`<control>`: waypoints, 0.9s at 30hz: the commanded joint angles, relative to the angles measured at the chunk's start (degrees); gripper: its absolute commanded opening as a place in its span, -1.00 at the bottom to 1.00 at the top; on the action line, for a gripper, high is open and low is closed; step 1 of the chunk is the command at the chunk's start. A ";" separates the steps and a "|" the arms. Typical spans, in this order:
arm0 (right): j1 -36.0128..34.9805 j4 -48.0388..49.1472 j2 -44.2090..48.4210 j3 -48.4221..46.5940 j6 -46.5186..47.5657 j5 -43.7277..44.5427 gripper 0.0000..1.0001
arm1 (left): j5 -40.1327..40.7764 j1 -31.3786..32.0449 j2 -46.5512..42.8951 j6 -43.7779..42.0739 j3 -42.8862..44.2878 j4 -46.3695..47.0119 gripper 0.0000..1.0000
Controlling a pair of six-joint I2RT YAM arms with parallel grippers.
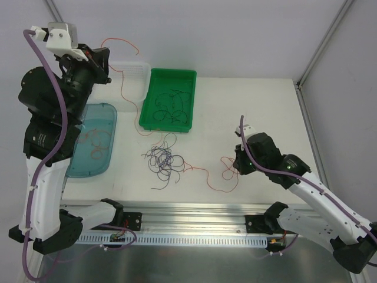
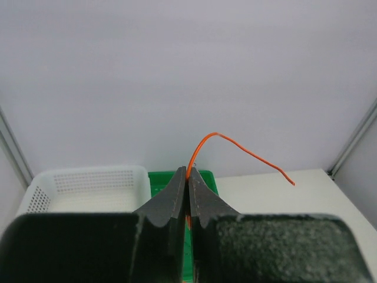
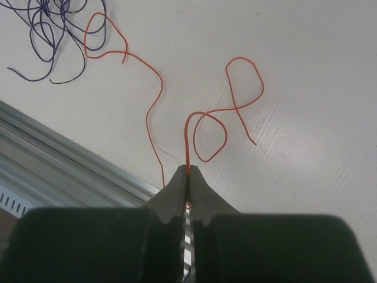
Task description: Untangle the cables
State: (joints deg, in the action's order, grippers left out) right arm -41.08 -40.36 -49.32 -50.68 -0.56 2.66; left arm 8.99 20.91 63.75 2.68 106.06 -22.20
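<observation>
left claw (image 2: 188, 175): clamped on thin red-orange wire (image 2: 246, 151), raised over far-left surface (image 1: 265, 118) | right claw (image 3: 188, 172): pinching red-orange strand (image 3: 187, 144), low at right; same strand? cannot tell | knot of dark purple-blue wires (image 1: 162, 160): mid-surface, left of right claw | strand's run: leftward toward knot, so pull rightward

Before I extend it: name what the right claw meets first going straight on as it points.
Likely the right claw meets the loops of the orange cable it grips, on the table; depth unclear.
</observation>
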 commanded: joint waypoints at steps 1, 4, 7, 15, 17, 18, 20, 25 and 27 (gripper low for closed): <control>0.12 2.39 -1.04 0.93 -0.94 -2.22 -0.99 | 4.11 -0.52 2.16 -3.82 6.42 -0.74 -1.00; 0.12 2.83 -1.65 1.11 -0.76 -4.32 -0.99 | 1.82 -0.52 5.06 -5.56 13.80 -0.74 -1.00; 0.12 3.09 -2.36 0.84 -0.41 -4.85 -0.99 | 7.34 -0.52 7.00 -10.99 18.65 -0.74 -1.00; 0.04 4.06 -4.55 0.84 0.12 -8.10 -0.99 | 22.64 -7.34 9.55 -23.94 11.11 0.31 -1.00; 0.12 3.97 -4.64 1.10 0.12 -8.80 -0.99 | 22.65 -11.13 10.25 -23.95 8.83 0.40 -1.00; 0.12 3.97 -4.64 1.10 0.20 -9.24 -0.99 | 22.47 -12.72 10.78 -23.95 8.29 0.49 -1.00; 0.04 3.71 -4.29 1.45 0.21 -9.60 -0.99 | 21.51 -17.64 11.49 -24.03 6.89 0.57 -1.00; 0.04 2.74 -4.03 1.81 0.20 -10.48 -0.99 | 19.66 -25.64 12.37 -22.03 2.67 1.28 -1.00; 0.12 2.30 -4.03 1.81 0.21 -10.56 -0.99 | 17.65 -27.41 11.15 -20.96 -0.84 1.45 -1.00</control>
State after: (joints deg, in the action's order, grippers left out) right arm -41.08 -38.30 -53.95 -49.06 -0.58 -6.42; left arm 27.92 -4.45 78.26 -19.31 107.24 -23.29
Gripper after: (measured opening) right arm 0.020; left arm 0.009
